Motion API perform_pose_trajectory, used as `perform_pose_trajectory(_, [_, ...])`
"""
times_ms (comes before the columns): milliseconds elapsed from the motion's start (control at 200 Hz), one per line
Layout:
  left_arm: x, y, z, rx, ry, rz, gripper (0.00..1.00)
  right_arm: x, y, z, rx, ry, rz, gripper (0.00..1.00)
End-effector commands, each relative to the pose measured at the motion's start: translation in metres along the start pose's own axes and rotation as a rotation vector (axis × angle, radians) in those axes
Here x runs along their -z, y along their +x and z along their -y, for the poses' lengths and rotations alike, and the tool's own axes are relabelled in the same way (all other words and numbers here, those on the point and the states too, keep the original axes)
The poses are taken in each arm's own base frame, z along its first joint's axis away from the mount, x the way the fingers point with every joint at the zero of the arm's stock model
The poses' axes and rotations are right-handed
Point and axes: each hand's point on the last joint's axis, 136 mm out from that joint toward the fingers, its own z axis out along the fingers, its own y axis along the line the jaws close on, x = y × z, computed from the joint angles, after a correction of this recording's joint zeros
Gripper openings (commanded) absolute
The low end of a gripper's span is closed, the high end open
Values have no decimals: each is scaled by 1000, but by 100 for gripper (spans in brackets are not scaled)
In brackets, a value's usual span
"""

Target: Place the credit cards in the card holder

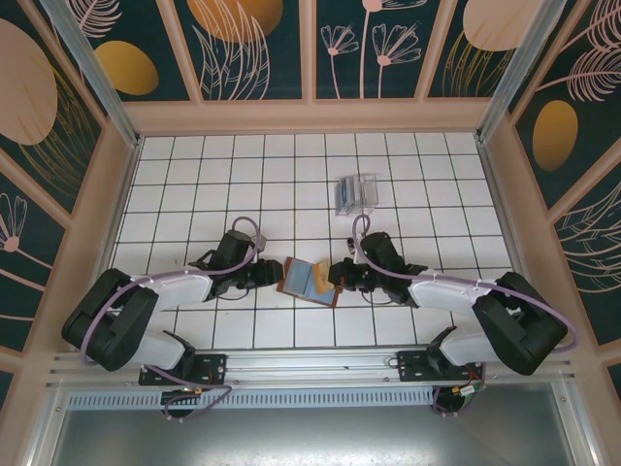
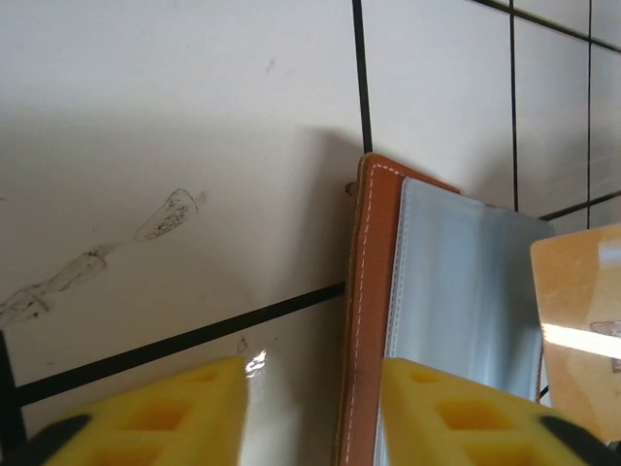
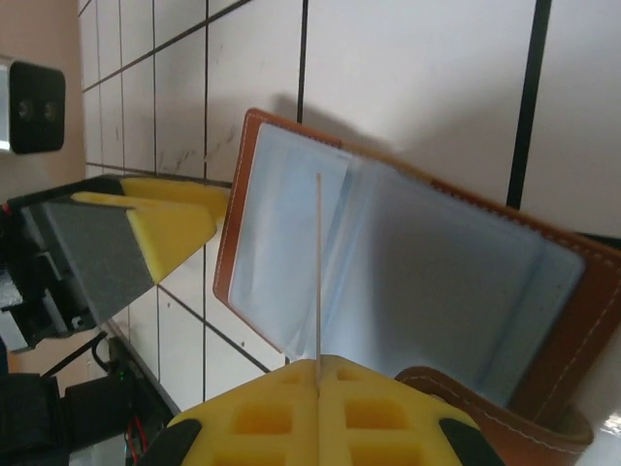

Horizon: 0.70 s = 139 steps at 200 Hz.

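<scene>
Your right claw [image 3: 318,377] pinches 1 stiff, slick card [image 2: 582,330]; left claw [image 2: 310,398] straddles the floppy holder's [image 3: 437,291] edge, grip unclear.

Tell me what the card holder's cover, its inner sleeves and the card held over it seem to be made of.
The card holder cover: leather or imitation, matte reddish-brown, pale stitching along the edge. Its inner sleeves: thin clear plastic, slightly cloudy, soft sheen. The credit card: probably stiff glossy plastic, tan, with a bright reflection band.
</scene>
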Motion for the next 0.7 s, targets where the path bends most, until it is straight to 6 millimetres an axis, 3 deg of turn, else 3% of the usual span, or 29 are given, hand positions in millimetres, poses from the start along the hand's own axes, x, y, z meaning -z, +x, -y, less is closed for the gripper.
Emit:
perform_pose_trajectory(0, [-4,-5,11,-5,50,-6,36,-2,-1,-21,-25,-124,-2,0])
perform_pose_trajectory(175, [-9,-2,12,22,61,-30,21,-8,4,-8,-61,-86,-24,0])
perform_pose_trajectory(691, [-13,5,7,109,93,-23,15,-20,20,26,-201,-34,-70,0])
